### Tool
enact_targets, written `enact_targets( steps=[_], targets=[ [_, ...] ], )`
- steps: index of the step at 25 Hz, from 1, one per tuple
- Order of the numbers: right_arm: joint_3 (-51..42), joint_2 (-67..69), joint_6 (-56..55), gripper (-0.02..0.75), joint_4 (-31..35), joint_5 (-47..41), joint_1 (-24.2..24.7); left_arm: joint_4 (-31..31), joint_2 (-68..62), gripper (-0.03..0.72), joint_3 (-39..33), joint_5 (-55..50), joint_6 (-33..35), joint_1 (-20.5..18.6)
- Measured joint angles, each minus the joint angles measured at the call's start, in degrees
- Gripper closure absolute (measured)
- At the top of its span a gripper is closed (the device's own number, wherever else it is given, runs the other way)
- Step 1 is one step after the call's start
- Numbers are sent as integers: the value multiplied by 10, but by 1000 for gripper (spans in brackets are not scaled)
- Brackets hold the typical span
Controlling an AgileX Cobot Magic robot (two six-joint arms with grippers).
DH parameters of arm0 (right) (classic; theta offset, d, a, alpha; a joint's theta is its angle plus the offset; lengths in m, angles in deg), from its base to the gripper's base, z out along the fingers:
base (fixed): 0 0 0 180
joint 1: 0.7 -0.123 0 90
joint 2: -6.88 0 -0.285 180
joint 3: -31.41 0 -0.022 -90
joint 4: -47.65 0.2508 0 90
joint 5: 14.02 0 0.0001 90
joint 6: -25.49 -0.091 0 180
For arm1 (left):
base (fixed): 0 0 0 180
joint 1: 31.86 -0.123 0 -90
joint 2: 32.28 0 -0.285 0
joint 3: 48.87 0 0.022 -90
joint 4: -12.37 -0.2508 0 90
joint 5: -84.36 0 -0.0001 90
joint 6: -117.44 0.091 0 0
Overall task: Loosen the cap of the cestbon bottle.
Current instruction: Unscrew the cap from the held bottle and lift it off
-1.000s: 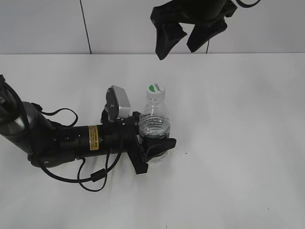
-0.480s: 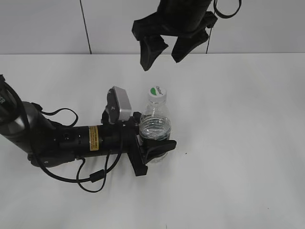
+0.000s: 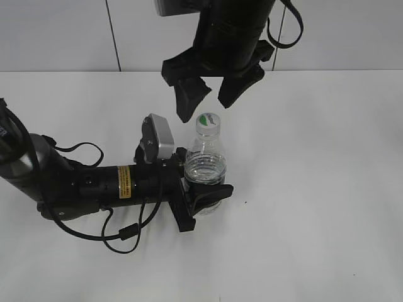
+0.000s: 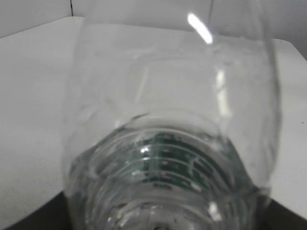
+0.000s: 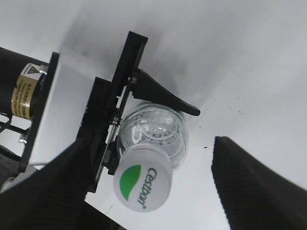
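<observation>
Lower now, right hand (image 3: 206, 99) hangs spread just above the cap (image 3: 208, 119).

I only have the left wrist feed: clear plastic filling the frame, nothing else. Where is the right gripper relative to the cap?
Observer: The right gripper hangs just above the cap, not touching it.
Operator: Open or shut?
Observer: Open. In the right wrist view its fingers flank the cap with clear gaps on both sides.
Operator: Is my left gripper actually holding the bottle?
Observer: Yes. The exterior view shows the left gripper clamped around the lower body of the cestbon bottle, which stands upright on the table.
Operator: Cap seated?
Observer: It sits on the neck, green mark and Cestbon print facing up.
</observation>
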Motion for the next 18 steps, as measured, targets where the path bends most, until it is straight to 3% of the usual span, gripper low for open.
enact_targets(
  steps=[18],
  targets=[
    [-36,-32,-7,143,7,-3,0,3,0,287,0,-1,0,1]
  ],
)
